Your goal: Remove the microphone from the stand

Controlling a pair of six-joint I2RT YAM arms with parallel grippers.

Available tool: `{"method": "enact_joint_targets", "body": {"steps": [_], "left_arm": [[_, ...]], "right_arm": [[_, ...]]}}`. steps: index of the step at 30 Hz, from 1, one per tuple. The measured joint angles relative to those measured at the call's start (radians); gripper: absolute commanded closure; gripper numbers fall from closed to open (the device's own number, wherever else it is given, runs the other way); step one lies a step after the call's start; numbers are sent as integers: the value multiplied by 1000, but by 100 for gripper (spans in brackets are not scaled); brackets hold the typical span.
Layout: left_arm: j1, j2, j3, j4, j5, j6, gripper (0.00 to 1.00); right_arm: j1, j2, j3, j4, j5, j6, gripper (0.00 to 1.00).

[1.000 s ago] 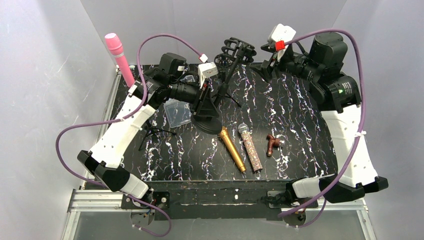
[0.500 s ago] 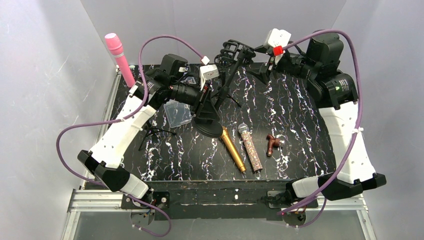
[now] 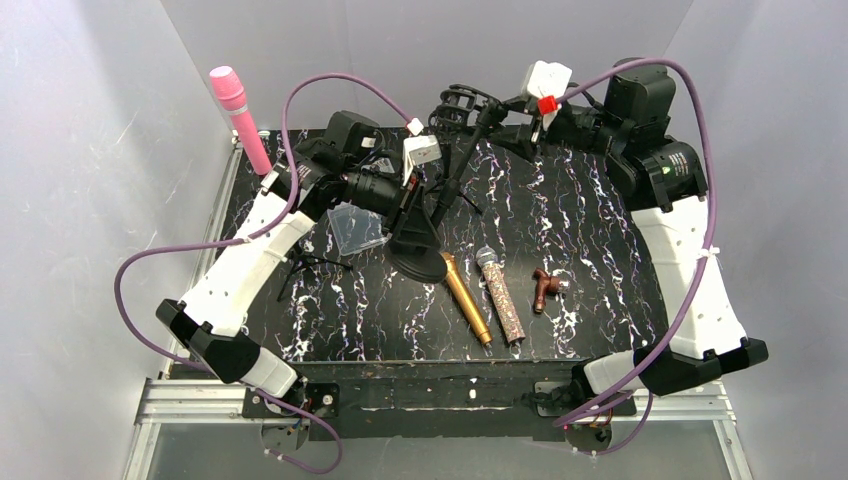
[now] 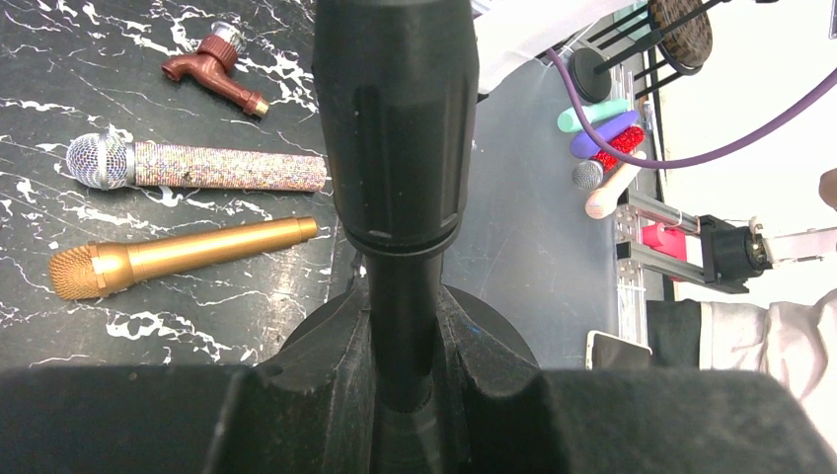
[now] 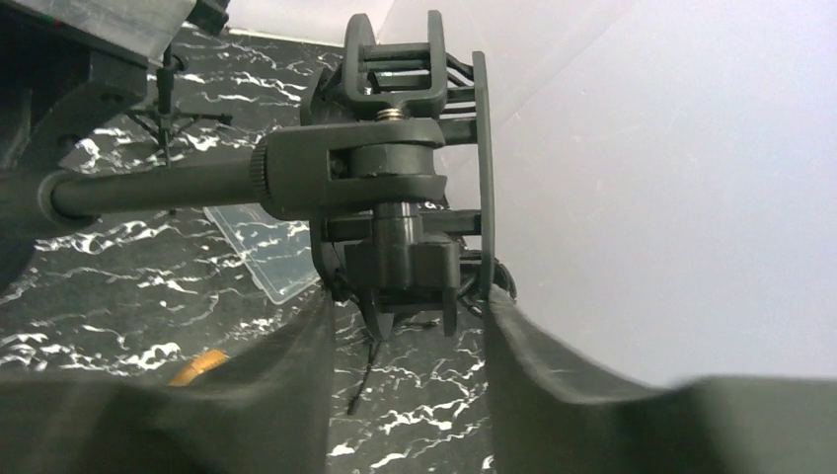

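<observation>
Near table edge: gold microphone (image 3: 466,298) and glittery microphone (image 3: 501,293) lie side by side, off the stand (image 3: 455,170).
Mid-table, left gripper (image 3: 407,197): fingers clamped on the stand pole above its base.
Far end, right gripper (image 5: 407,306): fingers spread wide, straddling the stand's holder (image 5: 395,168); contact cannot be told.

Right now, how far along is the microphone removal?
Done: the left end effector is clamped on the stand's pole, bracing it. In hand: the right end effector sits open around the shock mount at the top, not gripping. Left: no microphone to remove; the mount is empty. A gold microphone and a glitter microphone lie on the table.
</observation>
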Motion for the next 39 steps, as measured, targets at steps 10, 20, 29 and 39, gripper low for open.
{"method": "enact_joint_targets", "body": {"steps": [10, 20, 29, 39], "left_arm": [[-7, 0, 2, -22, -36, 9, 100], [-13, 18, 41, 6, -192, -16, 100], [-9, 68, 74, 9, -312, -40, 100], [6, 85, 85, 53, -359, -35, 100]], "right_arm": [[18, -26, -47, -32, -14, -40, 99], [77, -87, -148, -73, 68, -81, 99], [118, -120, -234, -45, 179, -66, 94], [137, -130, -241, -16, 312, 114, 26]]}}
